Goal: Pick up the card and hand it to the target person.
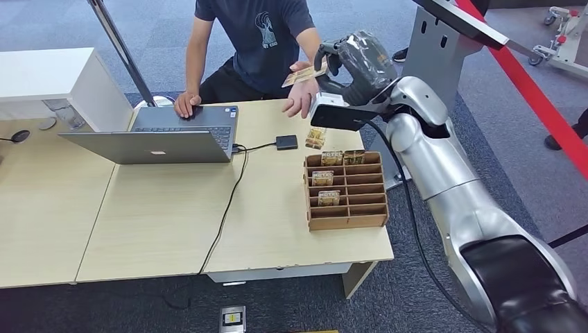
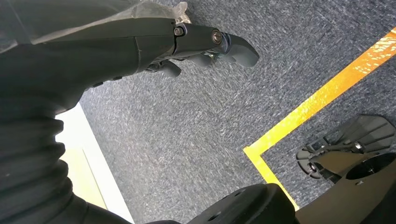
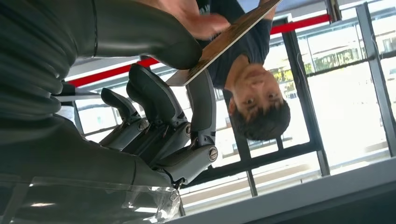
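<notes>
1. The card [image 1: 304, 75] is a thin, flat, tan rectangle with a brownish printed face, held above the far edge of the table [image 1: 166, 222] in front of the seated person [image 1: 256, 41].
2. The right hand [image 1: 357, 59] pinches one end of the card between thumb and fingers; the card sticks out level towards the person.
3. The person's hand [image 1: 301, 97] is raised at the card's free end, thumb over it; in the head view it seems to touch the card, though I cannot tell how firmly.
4. The right wrist view shows the pinch close up: the card [image 3: 224, 39] seen edge-on between the grey thumb and a darker finger [image 3: 201, 105], the other fingers curled under it, and the person's hand behind the card.
5. The left wrist view shows the left hand [image 2: 196, 44] over blue-grey carpet with a yellow floor line [image 2: 322, 98], fingers loosely bent, holding nothing.
6. The right arm [image 1: 444, 173] reaches up and forward past a wooden card rack [image 1: 347, 191] with more cards in its slots.
7. A laptop [image 1: 166, 135] stands open under the person's other hand.
</notes>
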Robot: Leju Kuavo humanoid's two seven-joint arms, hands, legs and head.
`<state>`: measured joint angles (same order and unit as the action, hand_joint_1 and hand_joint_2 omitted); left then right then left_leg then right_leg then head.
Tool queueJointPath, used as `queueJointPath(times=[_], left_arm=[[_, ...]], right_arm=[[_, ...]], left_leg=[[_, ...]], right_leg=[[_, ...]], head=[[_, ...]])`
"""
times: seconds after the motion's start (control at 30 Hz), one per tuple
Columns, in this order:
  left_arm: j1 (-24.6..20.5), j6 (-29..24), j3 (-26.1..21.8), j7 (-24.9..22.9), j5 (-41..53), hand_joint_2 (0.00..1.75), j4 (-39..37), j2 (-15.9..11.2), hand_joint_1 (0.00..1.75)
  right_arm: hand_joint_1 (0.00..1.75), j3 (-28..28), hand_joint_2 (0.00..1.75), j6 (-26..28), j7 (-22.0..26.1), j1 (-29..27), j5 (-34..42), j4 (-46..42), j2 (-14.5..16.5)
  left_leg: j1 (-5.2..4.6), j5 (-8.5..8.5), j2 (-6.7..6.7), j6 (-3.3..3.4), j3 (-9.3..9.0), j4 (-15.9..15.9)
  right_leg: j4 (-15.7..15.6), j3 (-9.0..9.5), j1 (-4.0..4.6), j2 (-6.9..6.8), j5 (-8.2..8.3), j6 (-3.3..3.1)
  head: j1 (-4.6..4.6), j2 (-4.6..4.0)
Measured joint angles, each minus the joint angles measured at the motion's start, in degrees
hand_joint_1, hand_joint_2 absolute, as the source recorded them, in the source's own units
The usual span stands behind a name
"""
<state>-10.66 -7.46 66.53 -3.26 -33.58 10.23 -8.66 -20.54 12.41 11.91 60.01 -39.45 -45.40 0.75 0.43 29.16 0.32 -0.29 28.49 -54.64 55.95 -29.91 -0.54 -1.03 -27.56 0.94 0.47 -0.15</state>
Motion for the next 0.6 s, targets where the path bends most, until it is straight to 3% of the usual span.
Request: queueJointPath(times=[0.17, 0.33, 0.37, 0.4, 0.47, 0.5, 0.53, 0.6], left_arm=[[-0.33, 0.21, 0.85, -0.28, 0.45, 1.75, 0.0, 0.09, 0.0], [-0.4, 0.48, 1.32, -0.27, 0.96, 1.75, 0.0, 0.16, 0.0], [-0.41, 0.6, 1.39, -0.21, 1.06, 1.75, 0.0, 0.17, 0.0], [-0.41, 0.72, 1.46, -0.18, 1.12, 1.75, 0.0, 0.17, 0.0], [-0.41, 1.07, 1.7, -0.28, 0.97, 0.87, 0.0, 0.17, 0.0], [-0.4, 1.23, 1.86, -0.33, 0.84, 0.44, 0.0, 0.17, 0.0], [-0.38, 1.37, 2.02, -0.37, 0.7, 0.0, 0.0, 0.16, 0.0], [-0.35, 1.45, 2.22, -0.35, 0.52, 0.0, -0.01, 0.14, 0.0]], right_arm=[[1.62, -2.19, 1.75, 3.2, -1.63, 0.89, -3.39, 7.53, 3.71], [1.75, -4.06, 1.75, 5.49, -3.85, 0.93, -5.83, 13.11, 6.09], [1.51, -4.29, 1.75, 5.64, -3.96, 0.9, -5.92, 13.98, 6.32], [1.1, -4.49, 1.75, 5.74, -4.03, 0.87, -5.96, 14.76, 6.51], [0.23, -4.92, 1.75, 5.9, -4.07, 0.81, -5.98, 16.22, 6.78], [0.02, -5.11, 1.75, 5.96, -4.07, 0.77, -5.95, 16.85, 6.89], [0.0, -5.27, 1.75, 6.02, -4.05, 0.74, -5.87, 17.41, 6.96], [0.0, -5.43, 1.75, 6.1, -4.01, 0.68, -5.69, 18.02, 7.02]], left_leg=[[-0.01, 0.0, 0.01, 0.0, -0.01, 0.0], [-0.01, 0.0, 0.01, 0.0, -0.02, -0.01], [-0.01, 0.0, 0.01, 0.0, -0.02, -0.01], [-0.01, 0.0, 0.01, 0.0, -0.02, -0.01], [-0.01, 0.0, 0.0, 0.0, -0.03, -0.01], [-0.01, 0.0, 0.01, 0.0, -0.03, -0.01], [-0.01, 0.0, 0.01, 0.0, -0.03, -0.01], [-0.02, 0.0, 0.01, 0.0, -0.03, -0.01]], right_leg=[[-0.01, -0.01, 0.0, 0.0, 0.0, 0.0], [-0.01, -0.01, 0.0, 0.0, 0.0, 0.0], [-0.01, -0.01, 0.0, 0.0, 0.0, 0.0], [-0.01, -0.01, 0.0, 0.0, 0.0, 0.0], [-0.01, -0.02, 0.0, 0.0, 0.01, -0.01], [-0.01, -0.02, -0.01, 0.0, 0.01, -0.02], [-0.01, -0.02, -0.01, 0.0, 0.02, -0.02], [-0.02, -0.03, -0.01, 0.0, 0.02, -0.02]], head=[[0.0, 0.0], [0.0, 0.0], [-0.01, 0.0], [0.0, 0.0], [0.0, 0.0], [0.0, 0.0], [-0.01, 0.0], [-0.01, 0.0]])
